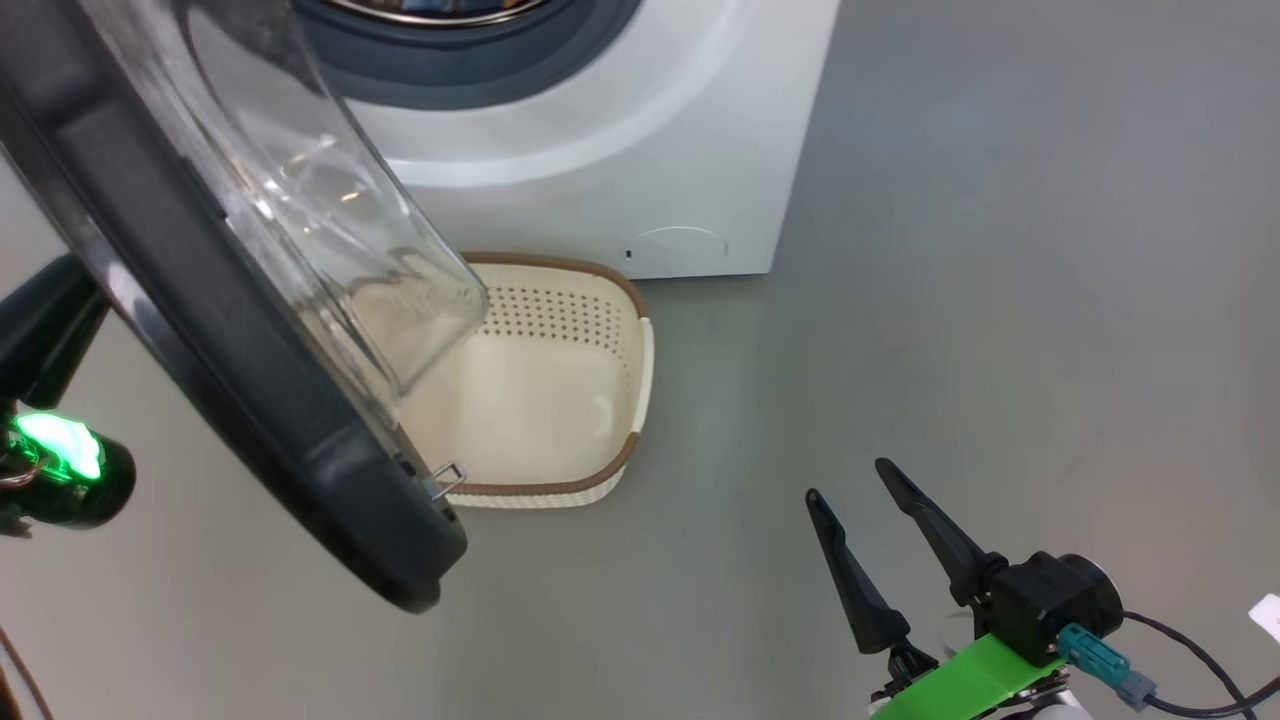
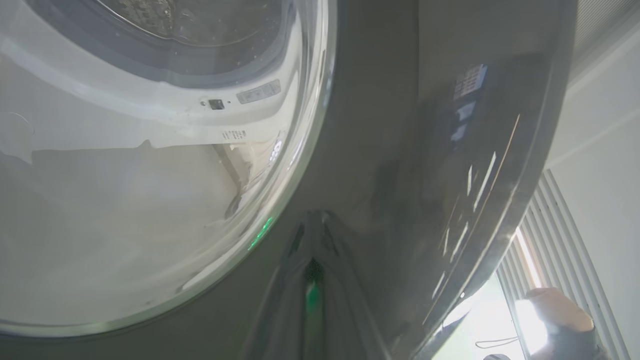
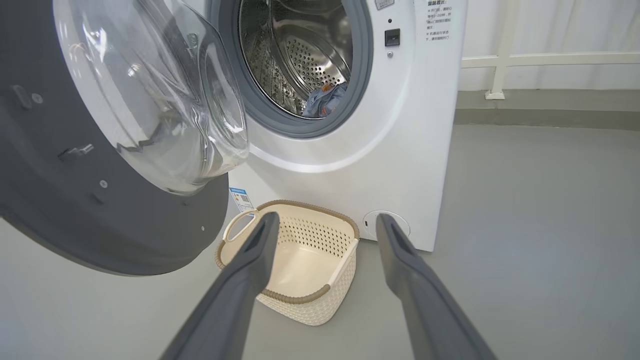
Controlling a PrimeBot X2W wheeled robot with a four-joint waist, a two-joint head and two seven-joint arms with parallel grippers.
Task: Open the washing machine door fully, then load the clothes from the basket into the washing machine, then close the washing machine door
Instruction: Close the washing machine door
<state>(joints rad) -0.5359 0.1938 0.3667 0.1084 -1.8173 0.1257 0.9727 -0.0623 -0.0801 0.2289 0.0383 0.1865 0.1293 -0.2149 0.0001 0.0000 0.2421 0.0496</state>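
The washing machine door (image 1: 250,400), a black ring around a clear glass bowl, stands swung out from the white washing machine (image 1: 620,170) and partly hides the basket (image 1: 560,400), which is empty. Blue clothes (image 3: 325,100) lie inside the steel drum. My left gripper (image 2: 314,216) is shut, its tips against the glossy outer ring of the washing machine door (image 2: 400,150). Low on the right, my right gripper (image 1: 850,482) hangs open over the floor with nothing in it. Seen from that wrist, the right gripper (image 3: 327,220) points at the basket (image 3: 300,265) and the front of the washing machine.
Bare grey floor (image 1: 1000,300) spreads to the right of the machine. My left arm (image 1: 60,455), with a green light on it, sits behind the door at the far left. A white rail and wall (image 3: 550,60) run behind the machine.
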